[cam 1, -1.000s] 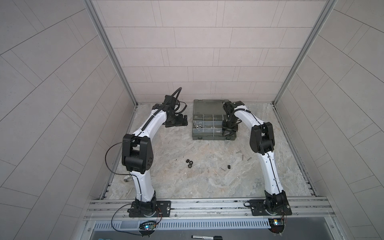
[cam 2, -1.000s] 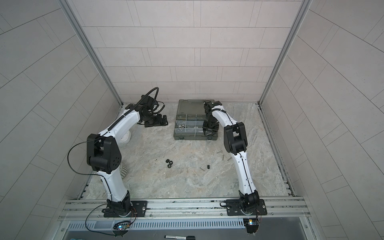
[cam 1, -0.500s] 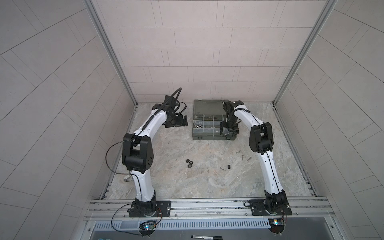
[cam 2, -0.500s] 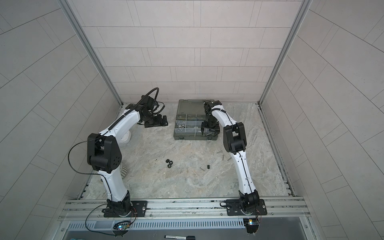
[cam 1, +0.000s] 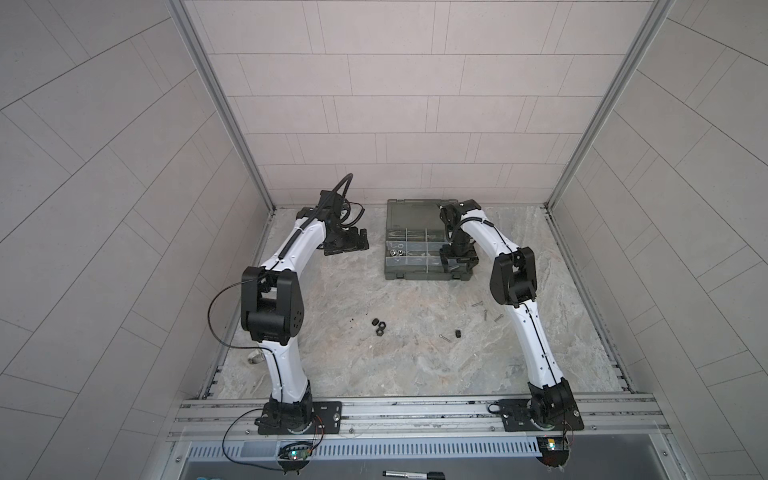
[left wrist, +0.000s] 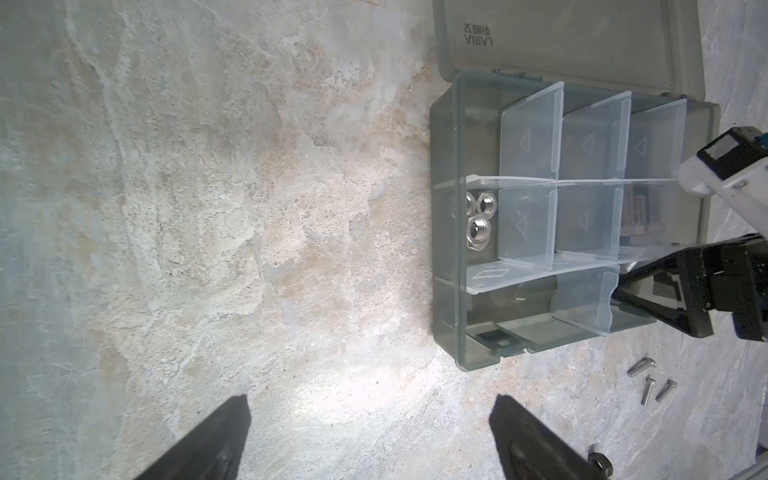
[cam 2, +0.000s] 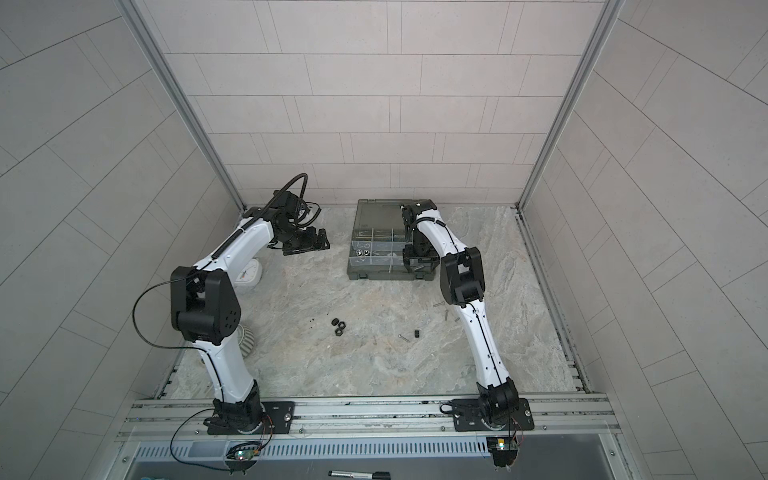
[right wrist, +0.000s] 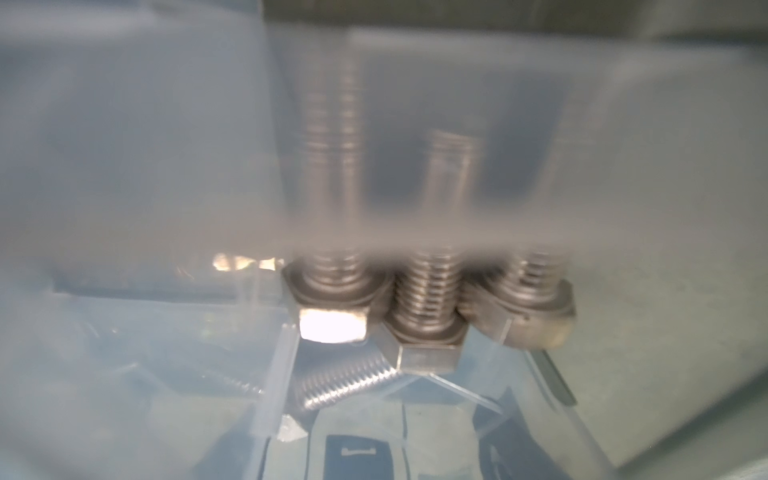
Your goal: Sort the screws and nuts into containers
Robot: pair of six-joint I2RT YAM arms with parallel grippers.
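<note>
Sitting nearest, in front of the mounting rail (cam 1: 415, 409) and off the bench (cam 1: 374, 374), is a black marker pen (cam 1: 413, 473). A ribbed grey mug (cam 2: 246, 338) shows in a top view, partly hidden behind the left arm (cam 2: 232, 249). In the middle of the bench three black nuts (cam 1: 378, 326) lie just beside each other. To their right a fourth black nut (cam 1: 458, 333) lies near one small screw (cam 1: 445, 338). A bit farther back, three more small screws (cam 1: 485, 313) are loose by the right arm (cam 1: 523, 328). A white clock (cam 2: 248, 272) stands at the left, under the left arm. Beyond the loose parts is the dark translucent organizer case (cam 1: 415, 275). Its lid (cam 1: 415, 212) is open and lies flat behind it. The left wrist view shows three silver nuts (left wrist: 478, 220) together in the middle row's end compartment on the left-arm side. The right wrist view, blurred by a clear divider, shows three hex bolts (right wrist: 424, 299) side by side on the compartment floor. Another bolt (right wrist: 345, 382) lies crosswise in front of them. Left jaws are spread wide and empty, above bare bench just left of the case. Right jaws are down at the case's right end. Cannot tell whether they are apart or closed, and nothing is visibly held.
</note>
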